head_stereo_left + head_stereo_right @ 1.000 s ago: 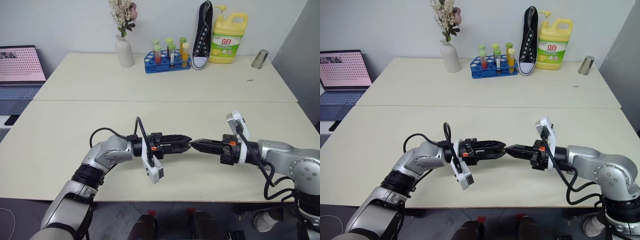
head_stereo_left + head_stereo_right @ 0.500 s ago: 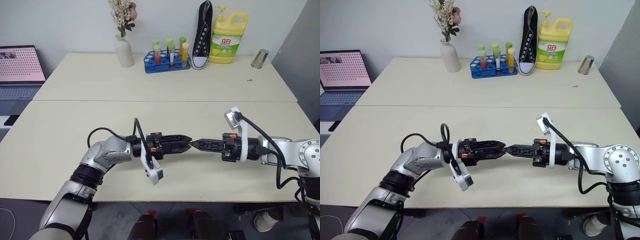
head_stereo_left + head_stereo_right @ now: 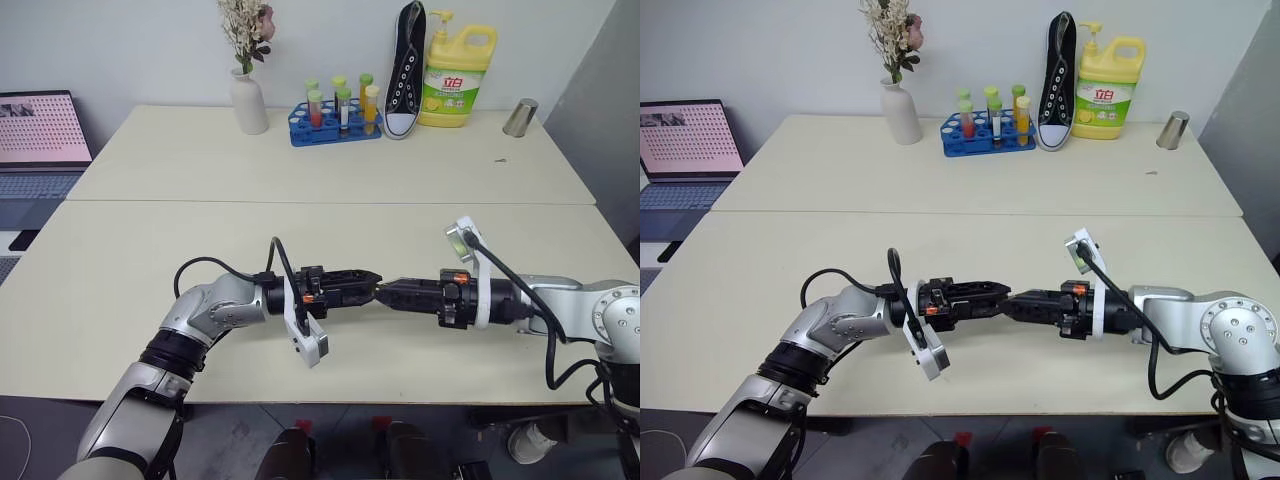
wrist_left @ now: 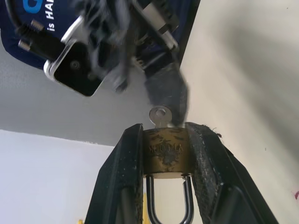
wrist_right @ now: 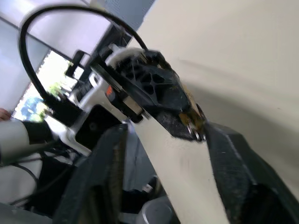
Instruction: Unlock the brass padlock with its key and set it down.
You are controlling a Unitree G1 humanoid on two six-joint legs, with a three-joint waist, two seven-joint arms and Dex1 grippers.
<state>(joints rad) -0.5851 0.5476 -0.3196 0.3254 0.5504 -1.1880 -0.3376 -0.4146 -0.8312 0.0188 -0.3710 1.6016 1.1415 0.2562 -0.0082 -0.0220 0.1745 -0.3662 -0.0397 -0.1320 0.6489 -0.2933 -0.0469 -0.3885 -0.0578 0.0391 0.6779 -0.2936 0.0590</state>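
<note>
The brass padlock (image 4: 166, 153) sits clamped between the two black fingers (image 4: 122, 177) of the left end effector (image 3: 362, 288), held in the air above the near half of the front table (image 3: 120, 290), roughly midway between its left and right edges. The left wrist view gives the detail: the brass body is squeezed from both sides, its silvery shackle (image 4: 167, 200) runs back toward the wrist, and a small silver key (image 4: 159, 115) stands in the end facing away. In the head views the lock is only a tiny glint of brass at the fingertips.

The right end effector (image 3: 1012, 304) points at it from the opposite side, tip to tip with the left one. Its fingers stand wide apart in the right wrist view, one on each side of the padlock's end with clear space between. In the left wrist view one dark fingertip (image 4: 167, 95) lies right beside the key head, blurred, so it may be touching it or just clear of it.

At the far edge of the rear table (image 3: 180, 150) stand a white vase (image 3: 248, 102) of dried flowers, a blue rack of test tubes (image 3: 338, 115), a black sneaker (image 3: 404, 70) propped upright, a yellow detergent bottle (image 3: 457, 78) and a metal cup (image 3: 519, 117) near the far right corner. A laptop (image 3: 38, 140) sits off the left edge.
</note>
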